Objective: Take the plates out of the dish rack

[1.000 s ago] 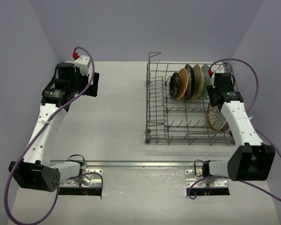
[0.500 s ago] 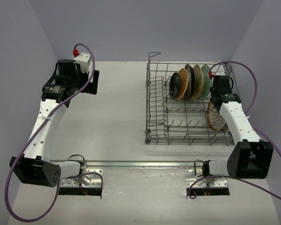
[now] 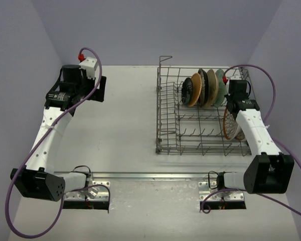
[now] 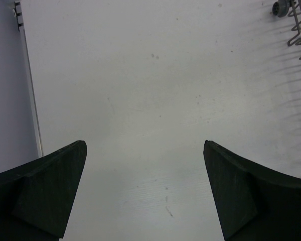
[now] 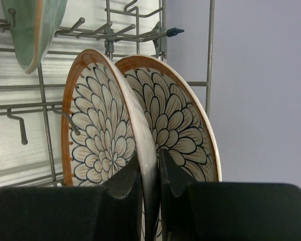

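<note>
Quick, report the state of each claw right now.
Left claw: open, holding nothing.
Right claw: closed on the rim of a petal-patterned plate.

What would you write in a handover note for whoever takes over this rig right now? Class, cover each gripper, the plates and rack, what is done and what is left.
Left gripper: open and empty, above the bare table.
Right gripper: shut on the rim of a petal-pattern plate. This stands upright at the right end of the dish rack, beside a second petal-pattern plate.
The other plates, black, tan and pale green, stand in the rack's far row.
Done: one plate gripped; no plate is out on the table.
Left: lift the gripped plate out, then unload all the rest.
</note>
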Motion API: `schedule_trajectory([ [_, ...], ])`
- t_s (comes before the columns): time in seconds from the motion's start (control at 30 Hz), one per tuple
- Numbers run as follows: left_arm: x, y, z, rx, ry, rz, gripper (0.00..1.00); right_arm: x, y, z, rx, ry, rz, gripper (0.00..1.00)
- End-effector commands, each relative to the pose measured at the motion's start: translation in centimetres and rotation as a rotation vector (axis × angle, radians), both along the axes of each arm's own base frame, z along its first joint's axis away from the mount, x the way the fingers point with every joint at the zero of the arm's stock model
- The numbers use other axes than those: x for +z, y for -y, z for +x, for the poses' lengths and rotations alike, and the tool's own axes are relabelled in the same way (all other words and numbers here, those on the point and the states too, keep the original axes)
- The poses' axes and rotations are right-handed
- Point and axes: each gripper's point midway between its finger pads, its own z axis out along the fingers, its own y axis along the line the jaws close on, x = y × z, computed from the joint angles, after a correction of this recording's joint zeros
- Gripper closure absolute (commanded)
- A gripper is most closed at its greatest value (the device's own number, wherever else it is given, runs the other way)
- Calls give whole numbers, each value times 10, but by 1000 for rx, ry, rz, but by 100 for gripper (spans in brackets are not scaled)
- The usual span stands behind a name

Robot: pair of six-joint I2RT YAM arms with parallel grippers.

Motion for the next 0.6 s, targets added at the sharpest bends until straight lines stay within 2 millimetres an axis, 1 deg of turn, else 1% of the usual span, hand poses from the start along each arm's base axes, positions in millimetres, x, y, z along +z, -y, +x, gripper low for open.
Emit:
schedule_trajectory([
  [0.0, 20, 2, 3, 7, 89, -19, 0, 26, -9, 6, 41, 92, 26, 100],
  [0.2, 21, 3, 4, 19, 94, -43, 0, 73, -7, 7, 86, 181, -26, 100],
  [0.4, 26, 0, 5, 67, 113, -70, 0, 102, -11, 10, 127, 232, -40, 100],
  [0.5, 29, 2, 6, 69, 123, -88, 0, 122, -12, 12, 147, 268, -61, 100],
  [0.57, 32, 0, 9, 100, 141, -104, 0, 139, -13, 13, 166, 295, -72, 100],
])
